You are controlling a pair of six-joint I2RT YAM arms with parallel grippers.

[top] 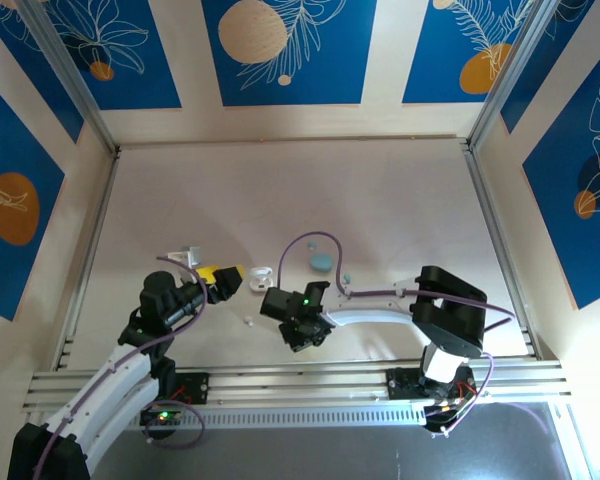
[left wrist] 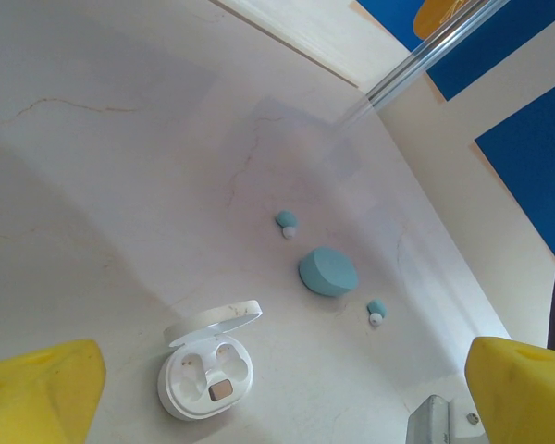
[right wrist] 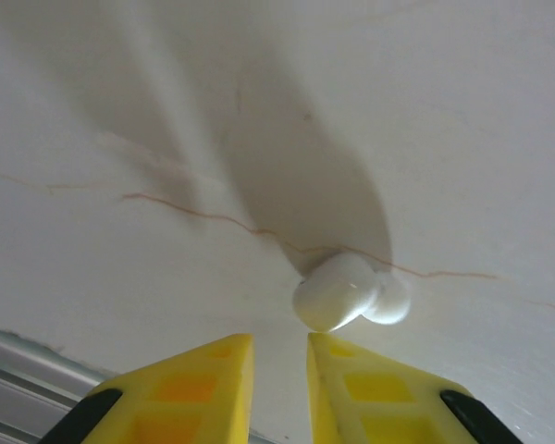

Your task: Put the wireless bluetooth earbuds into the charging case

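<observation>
Right wrist view is showing the right gripper [right wrist: 279,393] narrowed to a slit, gripping nothing, just below a white earbud [right wrist: 350,294] lying at centre. Left wrist view is showing the left gripper [left wrist: 287,393] spread wide, an open white case [left wrist: 208,372] sitting lower left of a closed blue case [left wrist: 327,271] with two blue earbuds [left wrist: 285,222] flanking it.

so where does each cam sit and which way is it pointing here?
Top external: above and behind the bases, looking down at the table; both arms visible, left gripper and right gripper.
Left wrist: looks out over the table at the open white case, closed blue case and two blue earbuds; own yellow fingers at the corners.
Right wrist: close to the table, facing a white earbud; own fingertips nearly together.
Shared: top and left wrist both show the cases.
</observation>
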